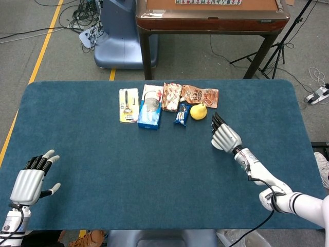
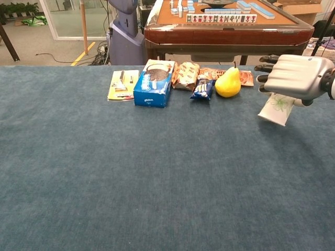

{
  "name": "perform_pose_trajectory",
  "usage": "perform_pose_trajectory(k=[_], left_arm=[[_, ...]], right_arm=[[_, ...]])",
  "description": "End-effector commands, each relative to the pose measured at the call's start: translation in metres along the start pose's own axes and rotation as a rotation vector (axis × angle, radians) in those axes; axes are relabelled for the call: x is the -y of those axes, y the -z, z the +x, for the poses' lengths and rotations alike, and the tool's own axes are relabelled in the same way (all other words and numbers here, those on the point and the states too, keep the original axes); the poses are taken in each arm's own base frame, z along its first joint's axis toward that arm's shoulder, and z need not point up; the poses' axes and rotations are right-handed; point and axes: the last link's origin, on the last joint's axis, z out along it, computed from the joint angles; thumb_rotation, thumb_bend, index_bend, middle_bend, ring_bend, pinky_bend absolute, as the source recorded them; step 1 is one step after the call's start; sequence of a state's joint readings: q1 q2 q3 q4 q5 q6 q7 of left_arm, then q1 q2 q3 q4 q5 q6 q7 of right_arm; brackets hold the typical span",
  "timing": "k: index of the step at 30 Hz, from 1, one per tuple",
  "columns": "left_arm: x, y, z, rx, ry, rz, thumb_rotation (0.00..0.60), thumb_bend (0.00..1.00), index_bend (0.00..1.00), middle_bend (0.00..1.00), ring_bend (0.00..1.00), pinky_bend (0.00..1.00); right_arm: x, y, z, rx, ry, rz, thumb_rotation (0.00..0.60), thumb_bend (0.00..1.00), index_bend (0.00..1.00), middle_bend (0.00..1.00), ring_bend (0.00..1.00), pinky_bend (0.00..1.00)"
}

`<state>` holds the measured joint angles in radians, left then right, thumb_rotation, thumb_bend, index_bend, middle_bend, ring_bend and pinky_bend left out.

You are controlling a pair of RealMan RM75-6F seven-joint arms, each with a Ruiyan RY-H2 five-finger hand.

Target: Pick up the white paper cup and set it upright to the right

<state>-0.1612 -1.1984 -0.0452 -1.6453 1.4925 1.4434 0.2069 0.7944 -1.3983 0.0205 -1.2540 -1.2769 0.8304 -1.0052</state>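
The white paper cup (image 2: pixel 276 109), printed with a green leaf pattern, hangs above the blue table with its mouth pointing down, held by my right hand (image 2: pixel 293 77). In the head view my right hand (image 1: pixel 224 137) covers most of the cup, to the right of the yellow pear (image 1: pixel 198 111). My left hand (image 1: pixel 29 181) hovers open over the near left corner of the table, fingers spread, holding nothing.
A row of items lies at the table's far middle: a yellow card with a utensil (image 1: pixel 128 105), a blue box (image 1: pixel 149 114), snack packets (image 1: pixel 171 96), a small blue packet (image 1: pixel 181 115) and the pear (image 2: pixel 229 83). A wooden table (image 1: pixel 211 15) stands behind.
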Motion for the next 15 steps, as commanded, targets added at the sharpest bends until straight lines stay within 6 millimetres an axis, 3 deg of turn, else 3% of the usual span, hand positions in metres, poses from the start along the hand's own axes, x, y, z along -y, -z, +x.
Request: perform_pose_trajectory(k=[1,10,15], left_arm=[[0.000,0.000,0.000,0.002,0.001,0.002,0.600,0.15,0.22,0.13,0.16,0.14],[0.002,0.000,0.000,0.000,0.002,0.002,0.600,0.15,0.22,0.13,0.16,0.14],[0.001,-0.001,0.001,-0.005,0.000,0.000,0.600,0.15,0.22,0.13,0.16,0.14]], right_arm=[[0.004,-0.001,0.004,0.002,-0.012,-0.001,0.600,0.32,0.25,0.15,0.00,0.00],[0.009,0.005,0.015,-0.006,-0.083,-0.010,0.600,0.27,0.01,0.03,0.00,0.00],[0.004,0.020,0.021,0.000,-0.263,-0.038,0.600,0.26,0.00,0.02,0.00,0.00]])
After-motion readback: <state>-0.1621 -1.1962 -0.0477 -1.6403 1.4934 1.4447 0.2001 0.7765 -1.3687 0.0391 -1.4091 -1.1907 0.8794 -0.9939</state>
